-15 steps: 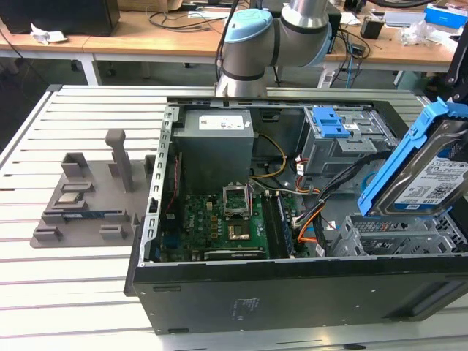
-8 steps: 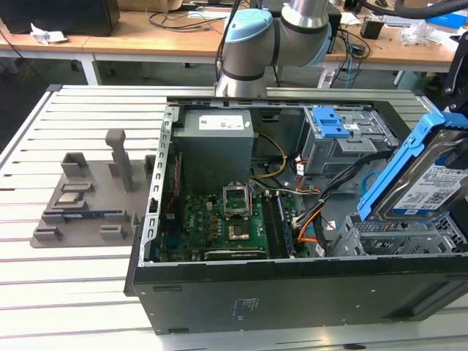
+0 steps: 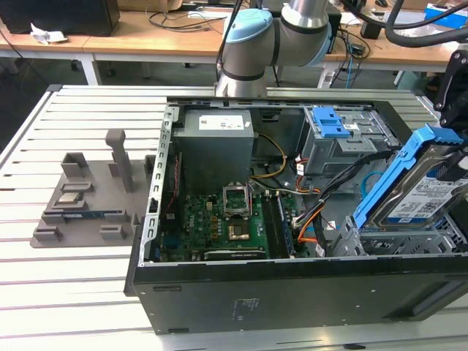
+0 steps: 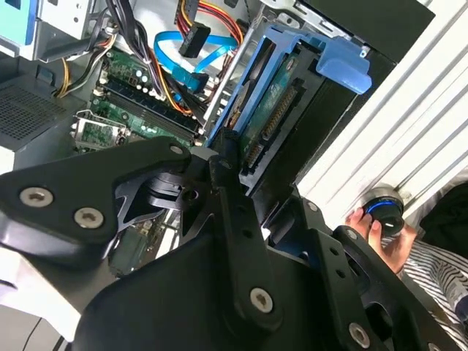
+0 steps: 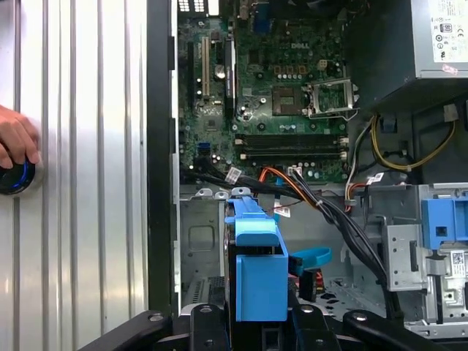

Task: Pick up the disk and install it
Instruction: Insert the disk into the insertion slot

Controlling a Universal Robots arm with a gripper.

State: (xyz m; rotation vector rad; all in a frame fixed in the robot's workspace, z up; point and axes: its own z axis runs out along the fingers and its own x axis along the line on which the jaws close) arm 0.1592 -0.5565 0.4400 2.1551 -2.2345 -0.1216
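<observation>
The disk (image 3: 431, 196), silver-grey with a white and blue label and blue side rails, hangs steeply tilted over the metal drive bay (image 3: 398, 241) at the exterior view's right end of the open computer case (image 3: 292, 292). Its lower end reaches down to the bay's top. My gripper (image 5: 256, 320) is shut on the disk, its black fingers (image 5: 208, 316) flanking the blue rail end (image 5: 256, 270). In the second wrist view the disk (image 4: 274, 110) shows edge-on, connector side visible, just beyond the black finger links (image 4: 227, 183).
Inside the case lie the motherboard (image 3: 227, 219), a grey power supply (image 3: 216, 146), a blue-topped drive cage (image 3: 329, 124) and loose cables (image 3: 314, 212). A grey fixture (image 3: 80, 197) sits on the slatted table. A person's hand (image 5: 14, 135) rests on a blue-ringed knob (image 5: 11, 175).
</observation>
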